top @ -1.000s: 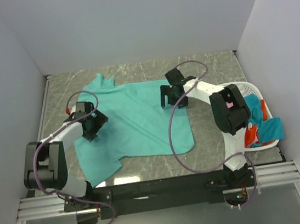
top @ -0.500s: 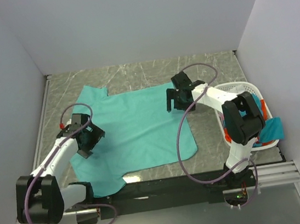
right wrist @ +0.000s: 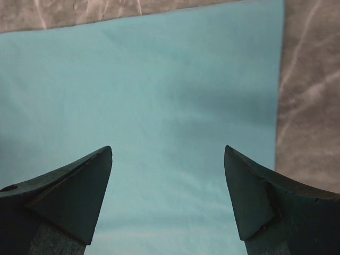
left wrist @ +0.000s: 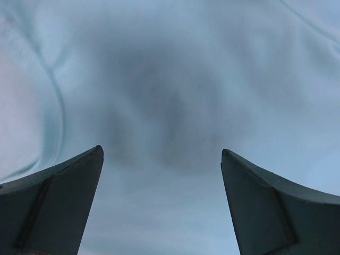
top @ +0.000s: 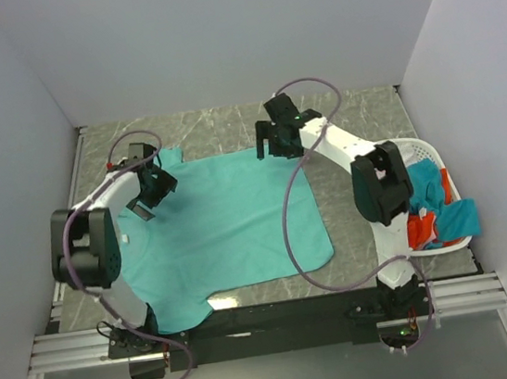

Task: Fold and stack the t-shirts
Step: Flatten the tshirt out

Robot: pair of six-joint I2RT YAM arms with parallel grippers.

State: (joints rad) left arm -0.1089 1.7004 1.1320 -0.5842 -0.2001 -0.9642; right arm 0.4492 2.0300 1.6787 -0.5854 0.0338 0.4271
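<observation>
The teal-green t-shirt (top: 225,221) lies spread flat on the marble table. My left gripper (top: 146,202) is open and hovers low over the shirt's far-left part. In the left wrist view the open gripper (left wrist: 161,150) has only teal cloth (left wrist: 175,79) between its fingers and holds nothing. My right gripper (top: 275,152) is open above the shirt's far edge. In the right wrist view it (right wrist: 168,148) is over the cloth (right wrist: 159,79), near a straight hem and corner. Orange-red (top: 419,228) and blue-teal (top: 443,194) shirts lie in the basket.
A white lattice laundry basket (top: 397,144) stands at the right edge of the table. Grey walls close in the far side and both sides. Bare marble (right wrist: 311,79) shows beyond the shirt's far edge and to its right.
Both grippers have moved toward the far side of the shirt, the left one up to its far-left part, the right one further back and left. The shirt lies flatter than before.
</observation>
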